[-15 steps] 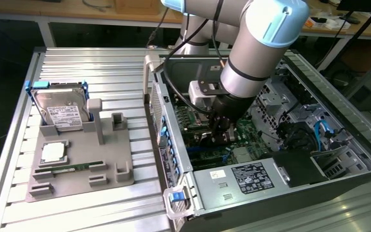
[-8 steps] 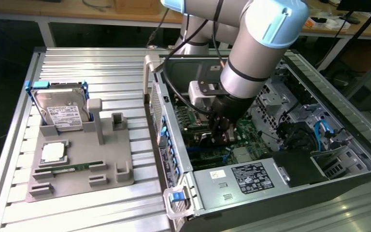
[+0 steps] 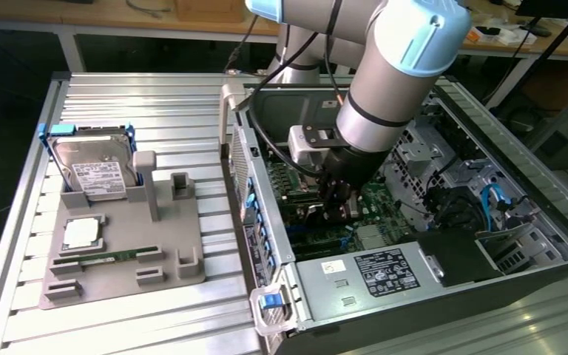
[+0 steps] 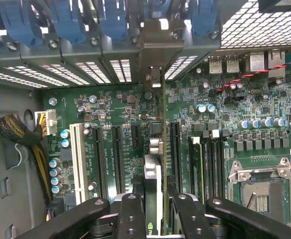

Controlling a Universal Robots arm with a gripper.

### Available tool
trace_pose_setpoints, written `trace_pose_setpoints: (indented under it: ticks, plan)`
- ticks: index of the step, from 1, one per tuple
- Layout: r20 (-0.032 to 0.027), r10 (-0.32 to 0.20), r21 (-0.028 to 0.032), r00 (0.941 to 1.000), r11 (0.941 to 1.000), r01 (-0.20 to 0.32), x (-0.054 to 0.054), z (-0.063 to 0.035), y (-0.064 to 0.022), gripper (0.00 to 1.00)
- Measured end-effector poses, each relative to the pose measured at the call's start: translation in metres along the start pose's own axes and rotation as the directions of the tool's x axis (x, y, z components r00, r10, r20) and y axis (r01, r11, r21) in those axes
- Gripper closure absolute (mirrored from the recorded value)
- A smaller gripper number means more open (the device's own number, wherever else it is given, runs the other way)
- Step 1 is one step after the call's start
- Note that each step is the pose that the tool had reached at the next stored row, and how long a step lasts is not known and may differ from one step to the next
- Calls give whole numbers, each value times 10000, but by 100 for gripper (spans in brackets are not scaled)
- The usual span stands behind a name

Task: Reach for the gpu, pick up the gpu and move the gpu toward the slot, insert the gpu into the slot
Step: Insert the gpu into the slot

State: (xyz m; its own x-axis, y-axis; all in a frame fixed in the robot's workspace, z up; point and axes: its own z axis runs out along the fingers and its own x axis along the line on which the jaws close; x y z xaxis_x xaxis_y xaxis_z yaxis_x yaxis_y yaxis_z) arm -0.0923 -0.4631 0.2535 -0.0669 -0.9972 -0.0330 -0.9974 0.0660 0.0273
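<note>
Your gripper [image 4: 157, 211] is half closed and holds the gpu [image 4: 154, 164] by its top edge, standing on its thin edge over the motherboard [image 4: 125, 107]. The card looks light, stiff and easy to break, so grip only its edges.

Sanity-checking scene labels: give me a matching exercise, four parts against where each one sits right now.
1. gpu
2. hard drive
3. memory stick
4. CPU socket

A. lying flat in the grey fixture
B. mounted on the motherboard
C. held edge-on in the gripper, above the motherboard
D. standing upright in the grey fixture

Pairs: 1-C, 2-D, 3-A, 4-B
</note>
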Motion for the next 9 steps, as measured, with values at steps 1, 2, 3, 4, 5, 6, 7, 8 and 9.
trace_pose_setpoints:
  ticks: [1,2,3,4,5,6,7,8,9]
  plan:
    - [0,0,0,10000,10000,0,0,0,0,73]
    - [0,0,0,10000,10000,0,0,0,0,73]
    - [2,0,1,10000,10000,0,-1,1,0,73]
    - [2,2,2,10000,10000,-2,-9,2,1,73]
    - [1,0,1,10000,10000,0,-14,2,2,73]
    - [-2,-4,0,10000,10000,4,-18,1,2,73]
    - [-2,-10,0,10000,10000,10,-21,1,1,73]
    - [-4,-13,0,10000,10000,13,-23,1,2,73]
    - [-7,-18,0,10000,10000,18,-26,1,2,73]
